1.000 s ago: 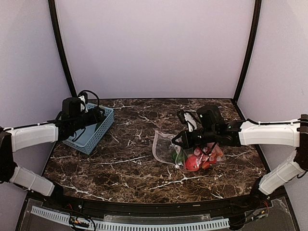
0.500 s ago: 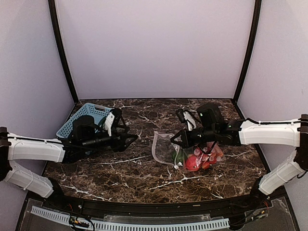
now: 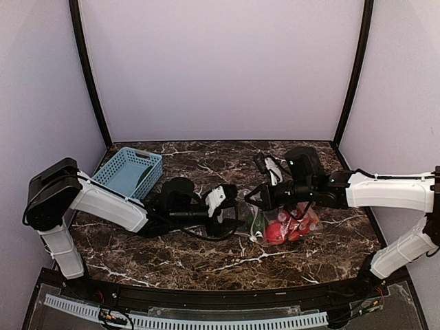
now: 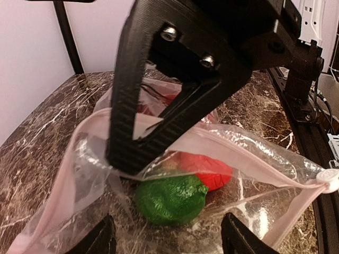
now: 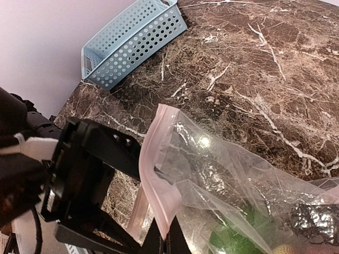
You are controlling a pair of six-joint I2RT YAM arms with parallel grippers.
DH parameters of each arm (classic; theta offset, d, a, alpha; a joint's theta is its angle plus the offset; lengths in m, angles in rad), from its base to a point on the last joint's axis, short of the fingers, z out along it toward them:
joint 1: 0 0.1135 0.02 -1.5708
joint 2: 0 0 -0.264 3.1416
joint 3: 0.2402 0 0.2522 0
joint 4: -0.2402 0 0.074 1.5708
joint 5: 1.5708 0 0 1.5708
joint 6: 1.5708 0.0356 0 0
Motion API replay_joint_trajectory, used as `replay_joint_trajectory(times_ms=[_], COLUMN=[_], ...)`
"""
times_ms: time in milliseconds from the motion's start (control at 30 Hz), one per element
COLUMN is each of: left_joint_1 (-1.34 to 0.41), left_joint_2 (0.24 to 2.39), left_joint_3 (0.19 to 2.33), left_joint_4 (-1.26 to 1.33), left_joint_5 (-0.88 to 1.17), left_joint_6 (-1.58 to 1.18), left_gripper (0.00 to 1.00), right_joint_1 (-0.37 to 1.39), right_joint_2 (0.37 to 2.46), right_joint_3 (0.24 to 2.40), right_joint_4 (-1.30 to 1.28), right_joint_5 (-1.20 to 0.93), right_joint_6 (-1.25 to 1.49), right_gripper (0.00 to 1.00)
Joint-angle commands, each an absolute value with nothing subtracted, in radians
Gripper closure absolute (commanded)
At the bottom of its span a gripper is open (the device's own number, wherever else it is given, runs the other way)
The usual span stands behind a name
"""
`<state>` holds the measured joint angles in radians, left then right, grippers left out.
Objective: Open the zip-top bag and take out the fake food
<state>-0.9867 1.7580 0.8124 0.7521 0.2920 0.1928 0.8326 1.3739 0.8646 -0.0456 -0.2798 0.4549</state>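
Note:
The zip-top bag lies mid-table with its mouth held open toward the left. My right gripper is shut on the upper pink zip strip and lifts it; its black fingers fill the top of the left wrist view. My left gripper is open at the bag's mouth, one fingertip on each side, holding nothing. Fake food lies inside the bag: a green ball just ahead of the left jaws, a red piece behind it, and more red pieces deeper in.
A blue lattice basket stands at the back left of the marble table. The left arm stretches low across the table's left half. The bag's zip slider hangs at the right end of the strip.
My left arm has swung from the blue basket across the table to the bag's mouth, its jaws a little narrower. The right gripper has kept its hold on the zip strip.

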Motion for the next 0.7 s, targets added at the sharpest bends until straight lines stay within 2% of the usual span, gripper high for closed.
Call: replay_joint_trajectory(times_ms=[0, 267, 567, 600, 667], left_joint_1=[-1.023, -1.037, -1.042, -1.042, -1.042], left_joint_2=[1.851, 2.000, 2.098, 2.103, 2.118], left_joint_3=[0.895, 0.974, 1.047, 1.051, 1.064], left_joint_4=[0.781, 0.823, 0.769, 0.763, 0.741], left_joint_5=[0.306, 0.317, 0.321, 0.318, 0.303], left_joint_6=[0.278, 0.290, 0.310, 0.312, 0.313], left_gripper=[0.34, 0.32, 0.20, 0.13, 0.06], right_joint_1=[0.838, 0.839, 0.841, 0.841, 0.841], right_joint_2=[1.343, 1.343, 1.348, 1.347, 1.347], right_joint_3=[0.841, 0.816, 0.787, 0.786, 0.784], right_joint_4=[-0.020, -0.011, -0.004, -0.005, -0.005], right_joint_5=[-0.264, -0.263, -0.269, -0.266, -0.265], right_joint_6=[0.468, 0.491, 0.517, 0.517, 0.518], right_gripper=[1.00, 1.00, 1.00, 1.00, 1.00])
